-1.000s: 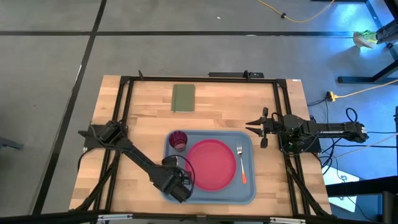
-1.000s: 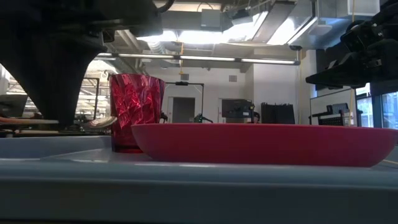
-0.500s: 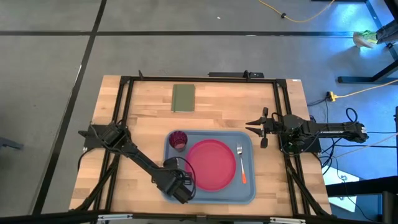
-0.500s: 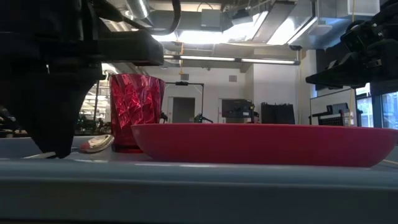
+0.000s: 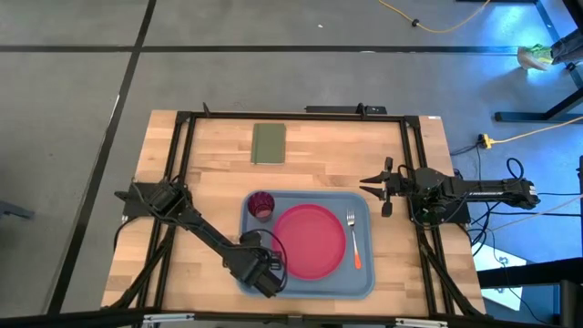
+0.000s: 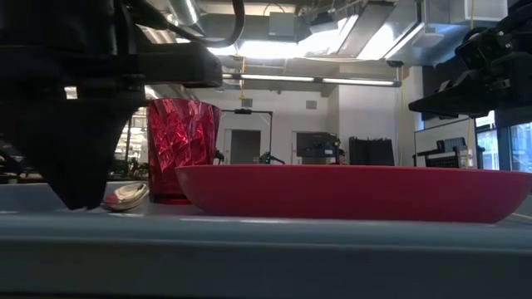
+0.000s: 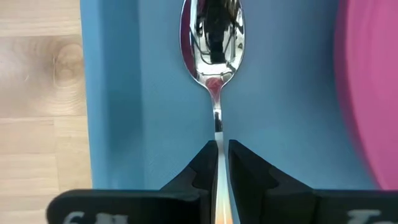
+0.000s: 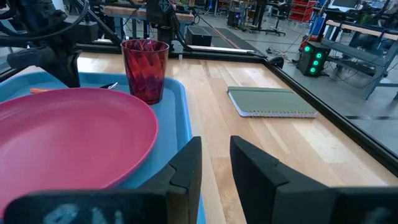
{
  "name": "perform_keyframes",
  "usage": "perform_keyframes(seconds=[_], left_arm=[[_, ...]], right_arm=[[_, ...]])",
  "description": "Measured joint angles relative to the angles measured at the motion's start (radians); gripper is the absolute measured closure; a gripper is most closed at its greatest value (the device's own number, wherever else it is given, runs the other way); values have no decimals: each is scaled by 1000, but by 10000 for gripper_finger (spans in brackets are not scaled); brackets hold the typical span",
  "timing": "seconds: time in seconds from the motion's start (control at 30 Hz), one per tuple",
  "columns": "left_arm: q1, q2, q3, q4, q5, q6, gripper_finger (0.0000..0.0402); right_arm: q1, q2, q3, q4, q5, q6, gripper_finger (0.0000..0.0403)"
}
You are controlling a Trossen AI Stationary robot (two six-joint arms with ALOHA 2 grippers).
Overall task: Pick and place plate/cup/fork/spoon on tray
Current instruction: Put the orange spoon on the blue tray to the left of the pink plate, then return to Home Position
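Note:
The light-blue tray (image 5: pixel 364 273) lies on the table's near middle. On it are the pink-red plate (image 5: pixel 310 240), the dark red cup (image 5: pixel 261 205) at its far left corner and the fork (image 5: pixel 353 241) right of the plate. My left gripper (image 5: pixel 262 275) is low over the tray's left strip, shut on the spoon (image 7: pixel 211 37). The spoon's orange handle shows between the fingers. My right gripper (image 5: pixel 381 193) is open and empty beside the tray's far right corner. My left gripper pinches the spoon's thin metal neck (image 7: pixel 217 134) between its two fingers, which lie along the spoon and come from above. The bowl (image 6: pixel 125 197) points toward the table's far edge and rests on the tray floor between the tray's left rim and the plate.
An olive-green pad (image 5: pixel 268 143) lies on the bare wood at the far side. A black frame (image 5: pixel 182 164) runs round the table's edges. The cup stands a little beyond the spoon's bowl. Bare wood lies left of the tray.
My left gripper has gone down toward the tray with the spoon. The spoon's bowl, first held level above the tray floor, has sunk and now lies on it beside the cup. The fingers stay shut on it.

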Motion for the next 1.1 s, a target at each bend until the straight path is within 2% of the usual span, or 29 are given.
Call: perform_keyframes(seconds=[0.53, 0.67, 0.8, 1.0, 1.1], left_arm=[[0, -5, 0, -7, -20, 6, 366], [-1, -45, 1, -28, -45, 20, 357], [-4, -112, 1, -70, -92, 115, 352], [-15, -231, 1, -58, -125, 334, 351], [-23, -298, 1, -44, -154, 490, 351]], right_arm=[[0, 0, 0, 0, 0, 0, 313], [0, 0, 0, 0, 0, 0, 313], [0, 0, 0, 0, 0, 0, 313], [0, 0, 0, 0, 0, 0, 313], [0, 0, 0, 0, 0, 0, 313]])
